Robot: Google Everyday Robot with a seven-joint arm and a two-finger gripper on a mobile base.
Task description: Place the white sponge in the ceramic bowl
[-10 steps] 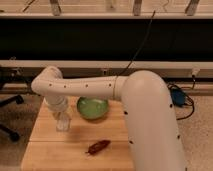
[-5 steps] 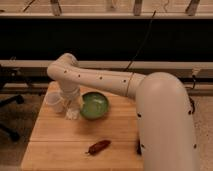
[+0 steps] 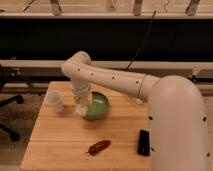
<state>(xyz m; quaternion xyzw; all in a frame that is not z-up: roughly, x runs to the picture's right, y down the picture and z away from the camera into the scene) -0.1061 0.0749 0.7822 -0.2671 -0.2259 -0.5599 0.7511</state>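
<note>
The ceramic bowl is green and glossy and stands in the middle of the wooden table. My gripper points down over the bowl's left rim. It is shut on the white sponge, a small pale block at its tip, held just above the rim. My white arm reaches in from the right and hides part of the bowl's left side.
A translucent white cup stands left of the bowl, close to the gripper. A reddish-brown object lies near the table's front. A black object lies at the front right, beside my arm's base.
My gripper has moved right with the sponge, from the table's left part, past the cup, to over the bowl's left rim. The cup still stands left of the bowl.
</note>
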